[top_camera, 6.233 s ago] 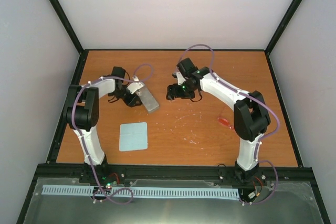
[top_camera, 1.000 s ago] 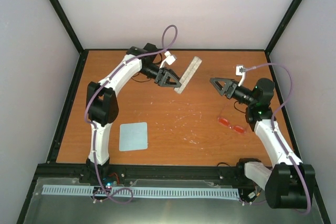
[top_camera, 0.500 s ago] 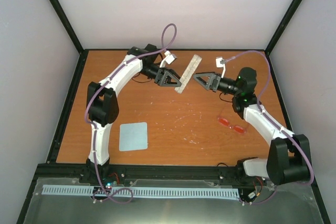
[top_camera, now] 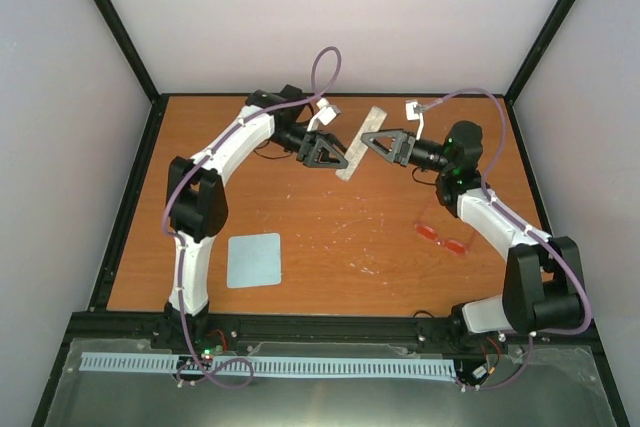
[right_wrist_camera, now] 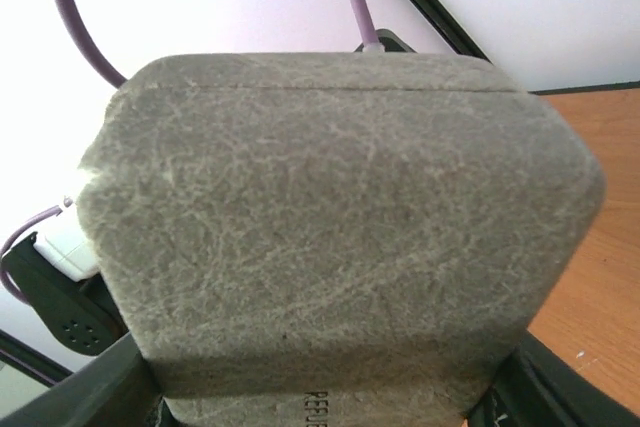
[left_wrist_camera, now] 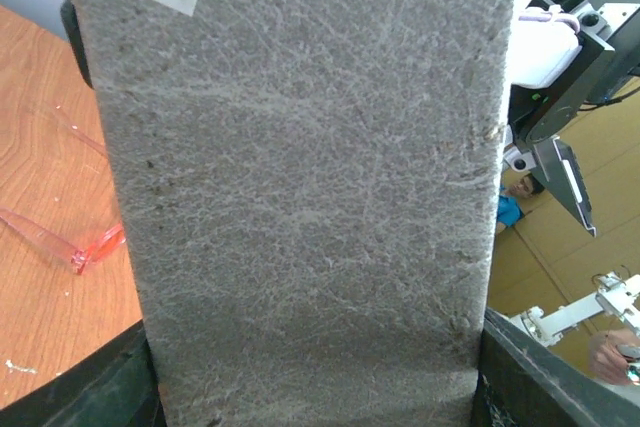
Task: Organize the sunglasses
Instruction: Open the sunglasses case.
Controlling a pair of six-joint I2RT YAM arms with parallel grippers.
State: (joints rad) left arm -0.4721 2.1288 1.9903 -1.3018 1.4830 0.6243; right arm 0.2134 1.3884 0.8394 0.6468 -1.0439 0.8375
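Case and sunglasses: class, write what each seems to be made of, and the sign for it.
Case: probably felt or similar pressed fabric, matt grey; its surface shows fine tangled fibres and no shine. Sunglasses: likely plastic, glossy; the red-orange lenses look see-through. The frame looks see-through too.

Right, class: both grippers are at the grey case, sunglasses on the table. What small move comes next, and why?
Probably open the left gripper for a new grip on the case, which the right gripper now also holds aloft. The case fills both wrist views, so the two could then open it for the sunglasses.
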